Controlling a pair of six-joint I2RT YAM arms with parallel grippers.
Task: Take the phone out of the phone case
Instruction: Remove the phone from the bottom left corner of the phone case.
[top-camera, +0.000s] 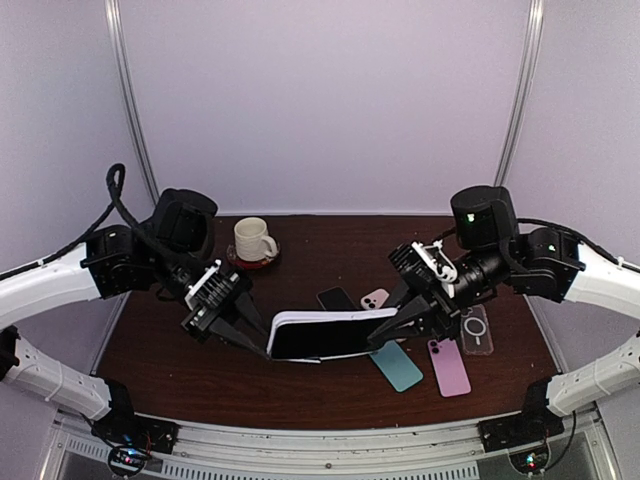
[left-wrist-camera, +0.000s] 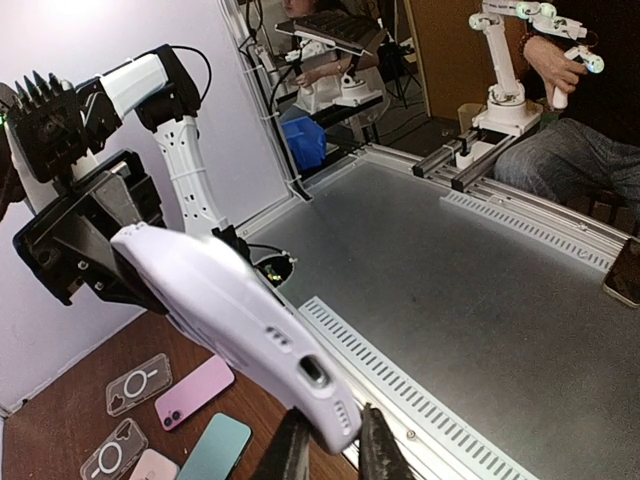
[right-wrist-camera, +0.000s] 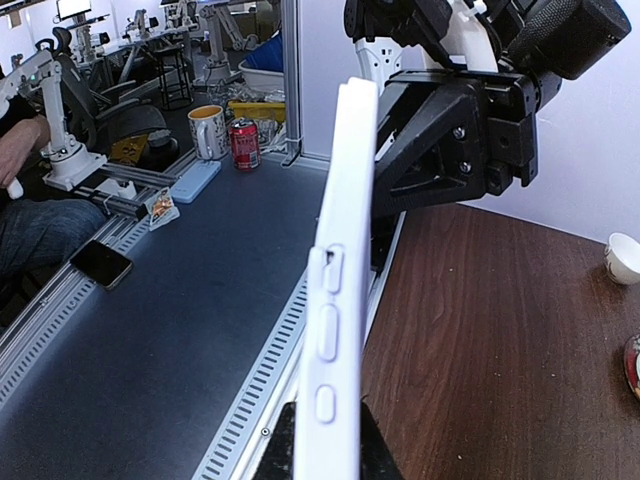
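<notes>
While it hangs above the surface, near the front edge, the phone in its white phone case is carried at both short ends between the two arms. At the left end, the left gripper is clenched on the corner of the case. At the right end, the right gripper is closed tightly across the thin side of the case.

The phone is judged to be stiff, rather heavy for its size, and fragile at the glass. The case looks softer and bendable, with a smooth and perhaps slippery skin. A hold on the rim of the case alone is advised, so that the lip can be peeled from one corner and the phone pushed out from the back.

Some free room is seen under the phone and toward the left. To the right, a teal case, a pink case and a clear case lie close below. A drop there, or over the front edge, should be avoided.
</notes>
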